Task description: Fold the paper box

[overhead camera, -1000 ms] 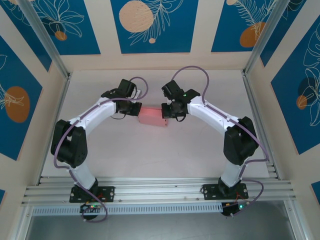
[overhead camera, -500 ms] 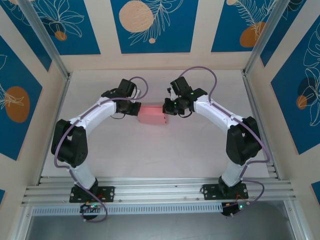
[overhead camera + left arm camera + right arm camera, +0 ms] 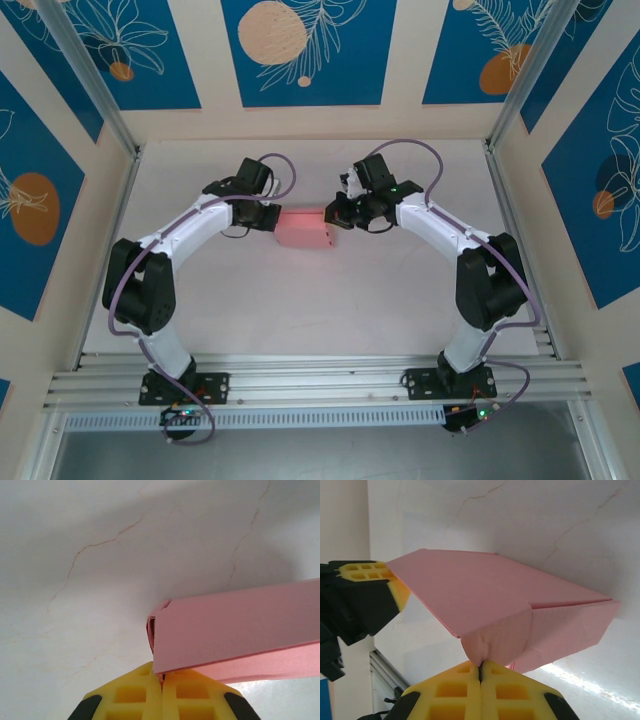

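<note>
The paper box (image 3: 305,229) is a small salmon-pink rectangular box held between both arms at mid-table. My left gripper (image 3: 272,216) is shut on its left end; in the left wrist view the yellow fingers (image 3: 135,695) pinch a thin card edge of the box (image 3: 235,630). My right gripper (image 3: 335,218) is shut on the right end. In the right wrist view its yellow fingers (image 3: 512,695) pinch a crumpled end flap of the box (image 3: 485,592). The left gripper's fingertip (image 3: 365,572) shows at the far end.
The white table (image 3: 300,300) is ringed by aluminium posts and patterned blue and cream walls. The arm bases sit on a rail (image 3: 320,385) at the near edge. Fine cracks mark the table surface (image 3: 100,545).
The right arm's wrist has swung out to the right and back, while its gripper stays at the box's right end. The box has levelled slightly. The left arm has held still.
</note>
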